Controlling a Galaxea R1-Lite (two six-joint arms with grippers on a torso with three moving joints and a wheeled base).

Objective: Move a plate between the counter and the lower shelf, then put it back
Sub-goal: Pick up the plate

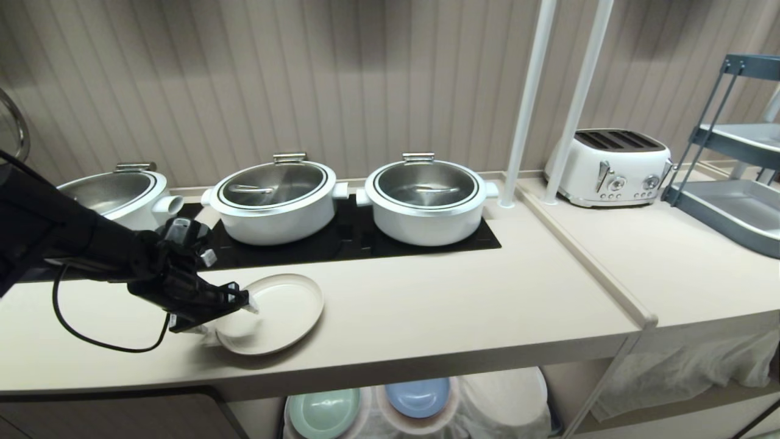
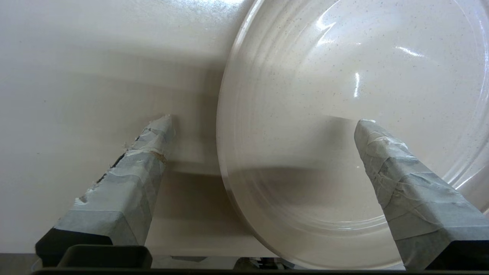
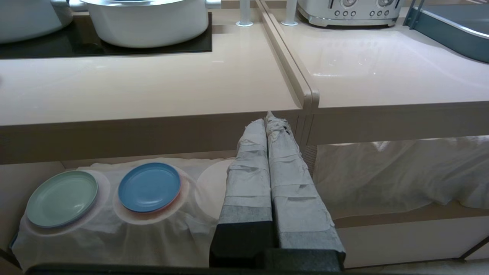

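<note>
Head, left-wrist and right-wrist views of one moment. The plate [image 1: 275,314], cream with a low raised rim, lies flat on the counter [image 1: 439,305] near its front edge, in front of the black hob panel [image 1: 390,241] that carries the white pots [image 1: 426,198]. The left gripper [image 1: 228,314] is at the plate's left rim. In the left wrist view its jaws stand wide, one taped finger [image 2: 131,183] over bare counter outside the rim, the other over the plate's inner surface, so the rim lies between them but is not clamped. Whether either finger touches the plate cannot be told from these views. The right gripper [image 3: 269,152] is parked above counter level, its camera looking over the counter edge and the lower shelf [image 3: 114,225], its jaws pressed together and holding nothing.

On the lower shelf a mint-green plate [image 3: 62,198] and a blue plate [image 3: 149,187] rest on cloth-draped stacks; a third draped stack beside them carries no coloured plate.

Progress, as a judgement: the plate is on the counter and not held. The pictures alone do not settle whether this is the approach for the first pick-up or the release after the return. If it is the first, the carry to the shelf and back is all left.
</note>
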